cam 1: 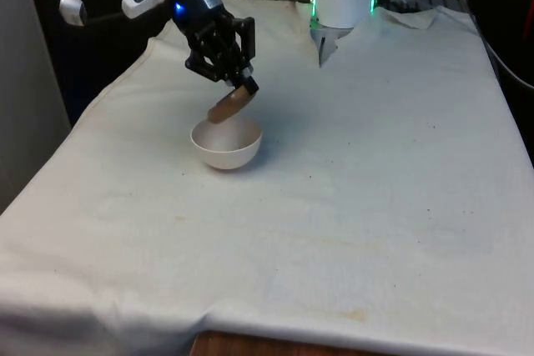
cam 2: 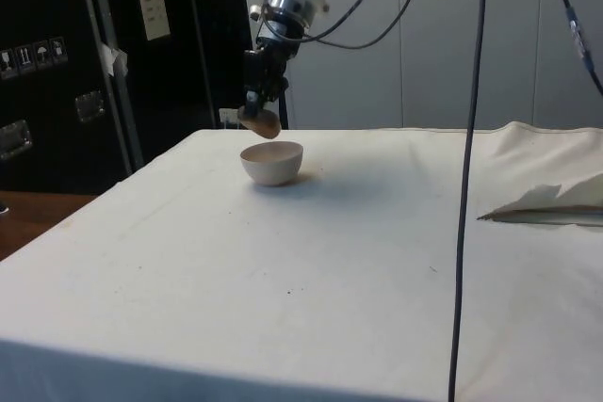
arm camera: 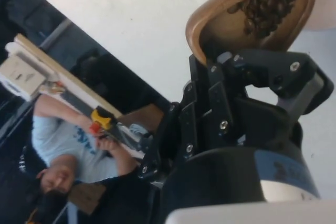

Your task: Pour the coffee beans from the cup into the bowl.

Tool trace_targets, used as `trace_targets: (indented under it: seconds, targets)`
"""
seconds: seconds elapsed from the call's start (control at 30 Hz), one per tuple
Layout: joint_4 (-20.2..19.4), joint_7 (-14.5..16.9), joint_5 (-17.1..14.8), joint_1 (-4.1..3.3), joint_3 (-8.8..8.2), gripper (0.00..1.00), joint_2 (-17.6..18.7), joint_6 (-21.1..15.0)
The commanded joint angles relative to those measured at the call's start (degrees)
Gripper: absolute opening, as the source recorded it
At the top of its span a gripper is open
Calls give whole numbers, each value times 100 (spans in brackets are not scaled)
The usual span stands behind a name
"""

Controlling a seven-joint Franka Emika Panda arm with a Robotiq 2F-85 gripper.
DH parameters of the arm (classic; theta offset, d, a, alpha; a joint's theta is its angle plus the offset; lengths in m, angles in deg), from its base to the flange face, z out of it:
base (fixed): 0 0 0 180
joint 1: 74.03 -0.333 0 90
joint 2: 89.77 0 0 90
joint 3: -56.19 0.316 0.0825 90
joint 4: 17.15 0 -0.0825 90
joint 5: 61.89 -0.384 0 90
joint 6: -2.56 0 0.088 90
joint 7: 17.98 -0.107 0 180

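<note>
Your gripper (cam 1: 242,89) closed on the rim of a brown cup (cam 1: 230,106), cup tipped steeply just above the white bowl (cam 1: 226,144), coffee beans (arm camera: 268,6) heaped toward its lowered lip, bowl on the white cloth (cam 1: 350,172), a person (arm camera: 79,150) beyond the table's edge.

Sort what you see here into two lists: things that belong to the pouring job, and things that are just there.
Part of the job:
- cup, tilted over the bowl
- coffee beans in the cup
- bowl
- gripper holding the cup

Just there:
- white cloth
- hanging black cable
- person beyond the table
</note>
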Motion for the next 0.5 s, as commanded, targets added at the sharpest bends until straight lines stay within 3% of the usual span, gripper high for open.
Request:
trace_targets:
  seconds: [0.0, 0.1, 0.13, 0.27, 0.43, 0.47]
  targets:
    - [40, 23, -52, 46, 17, 0, 17, 74]
    - [86, 149, -201, 46, -69, 0, 74, 201]
    - [57, 132, -160, 6, -80, 0, 57, 149]
    - [126, 298, -395, 80, -138, 0, 132, 390]
    - [178, 487, -653, 97, -241, 0, 223, 625]
    - [138, 476, -619, 40, -275, 0, 195, 550]
